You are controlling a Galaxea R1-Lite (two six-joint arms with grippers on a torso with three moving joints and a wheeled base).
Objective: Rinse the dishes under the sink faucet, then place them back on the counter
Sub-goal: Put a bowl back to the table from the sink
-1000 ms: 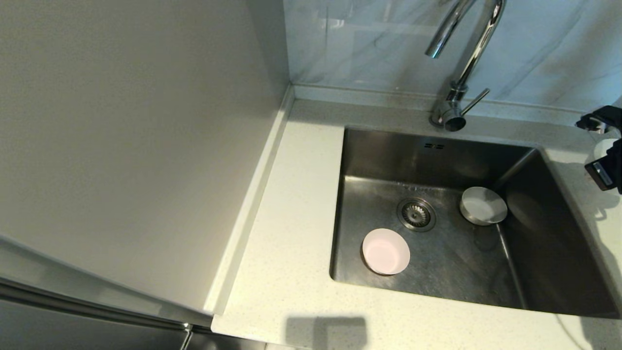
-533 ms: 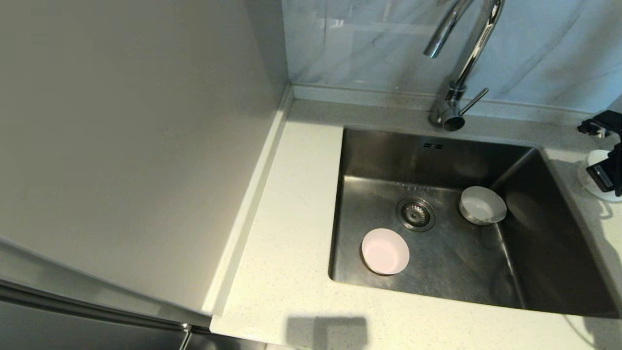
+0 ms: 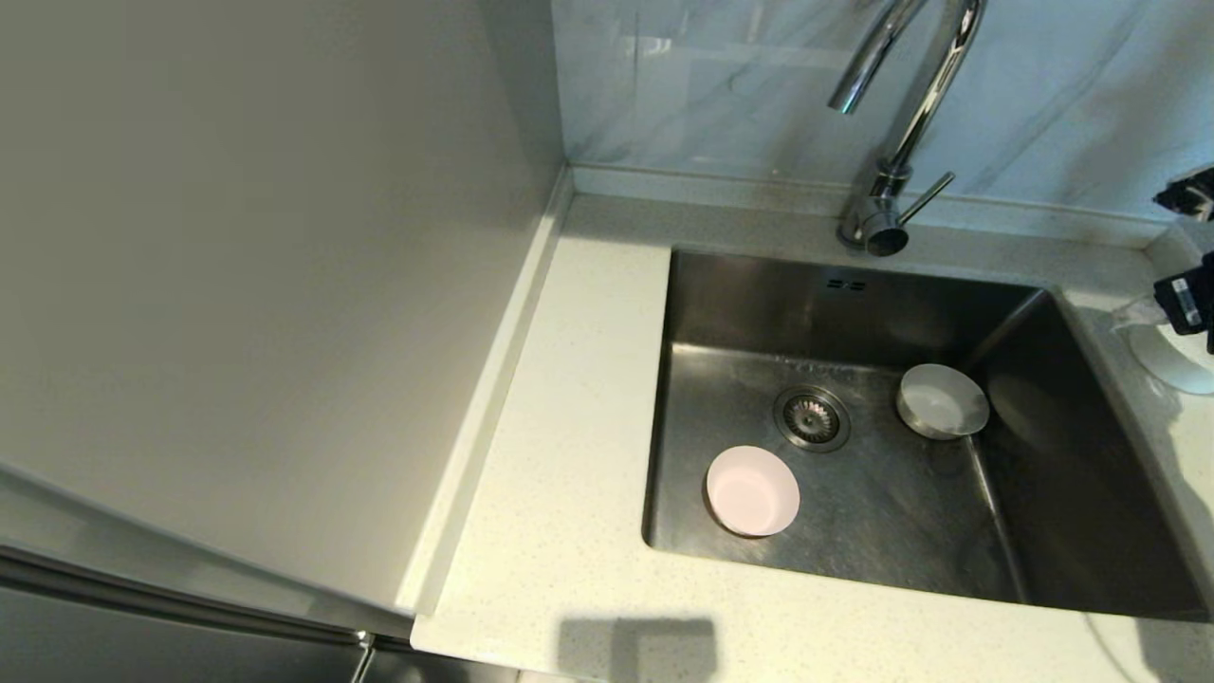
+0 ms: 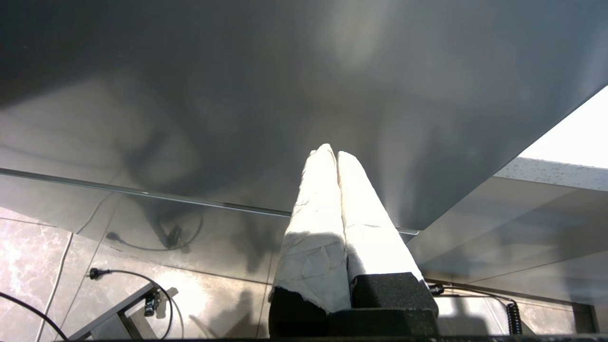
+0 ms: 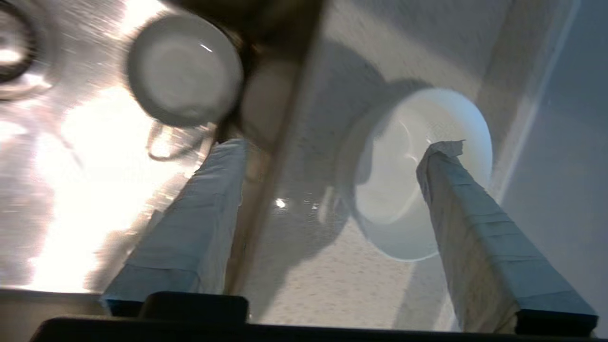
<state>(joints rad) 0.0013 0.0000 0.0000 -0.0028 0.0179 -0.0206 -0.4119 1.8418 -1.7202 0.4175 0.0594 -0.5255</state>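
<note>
no readable text anywhere, no brand on the faucet (image 3: 896, 142), nothing stamped on the sink (image 3: 854, 313), plain bowls with no print, tabletop (image 3: 569, 398) just speckled, no labels, numbers or signs

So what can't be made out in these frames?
- White bowl on the counter: head view's right edge cuts it off.
- Right gripper: only dark parts and a pale finger show at the head view's edge; its open fingers show in the right wrist view.
- Grey bowl: motion-blurred in the right wrist view.
- Faucet: top of its arch cut off in the head view.
- Left gripper: absent from the head view.
</note>
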